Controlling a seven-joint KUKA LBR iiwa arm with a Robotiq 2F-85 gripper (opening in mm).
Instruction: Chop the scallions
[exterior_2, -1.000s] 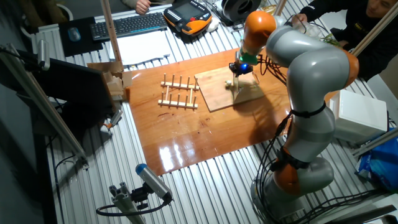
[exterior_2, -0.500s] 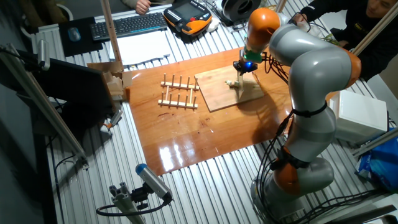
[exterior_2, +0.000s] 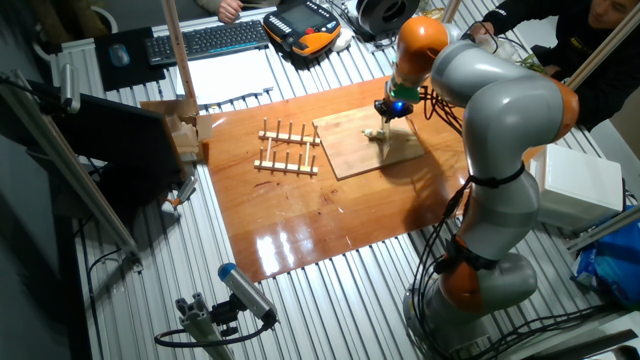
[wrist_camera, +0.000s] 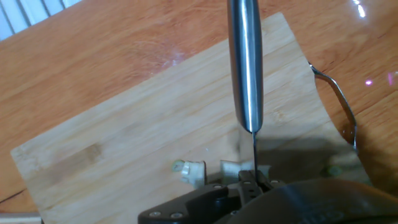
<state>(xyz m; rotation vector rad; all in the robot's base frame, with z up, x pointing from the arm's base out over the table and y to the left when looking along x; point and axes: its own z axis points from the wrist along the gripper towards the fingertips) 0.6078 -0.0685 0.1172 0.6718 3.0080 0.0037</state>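
- Hand view, nearest the lens: the dark gripper (wrist_camera: 249, 186) fills the bottom edge; a steel knife (wrist_camera: 244, 62) runs straight away from it, its thin blade edge rising out of the gripper body; the fingers are clamped on the knife
- Just ahead of the gripper, the scallions (wrist_camera: 189, 169) lie as short pale pieces on the wooden board (wrist_camera: 124, 137); one piece to the left of the blade, another beside the blade's base
- Farther out, the board's far corner sits on the glossy brown tabletop (wrist_camera: 93, 37); a curved metal handle (wrist_camera: 339, 99) shows at the board's right edge
- Fixed view: the gripper (exterior_2: 391, 108) hangs over the board (exterior_2: 360, 145); a wooden rack (exterior_2: 288, 148) lies to the board's left; a keyboard (exterior_2: 208, 40) sits at the far end
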